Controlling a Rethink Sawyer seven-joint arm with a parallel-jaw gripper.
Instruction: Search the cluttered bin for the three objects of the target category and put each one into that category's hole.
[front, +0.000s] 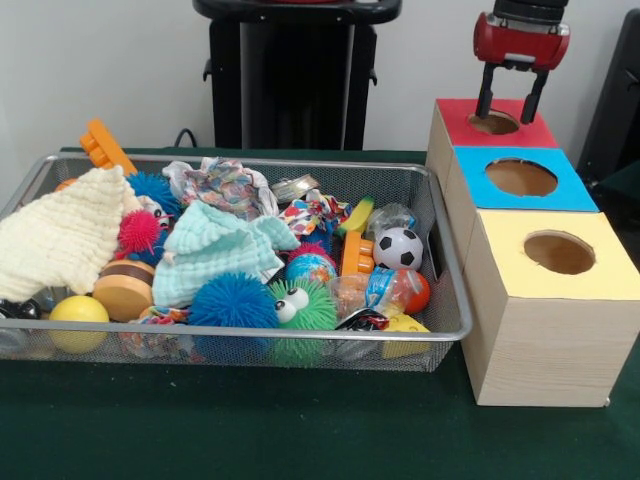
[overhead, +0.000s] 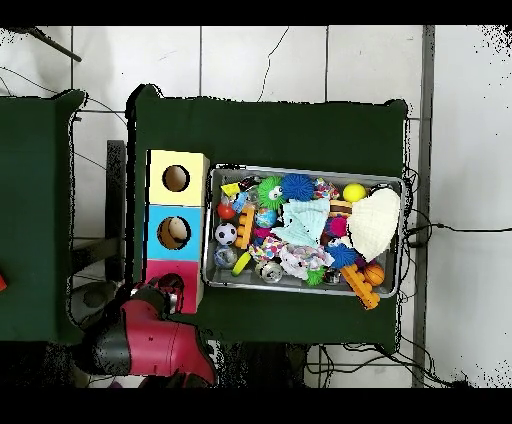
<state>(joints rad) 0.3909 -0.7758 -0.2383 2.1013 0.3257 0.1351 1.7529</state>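
many toys, cloths heaped in bin (front: 452, 300); gripper (front: 510, 98) spread, empty, over red hole (front: 494, 123).

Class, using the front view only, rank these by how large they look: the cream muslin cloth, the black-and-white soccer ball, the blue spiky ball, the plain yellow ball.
1. Cream muslin cloth
2. Blue spiky ball
3. Plain yellow ball
4. Black-and-white soccer ball

The soccer ball lies farther from the camera, so the last two are unsure.
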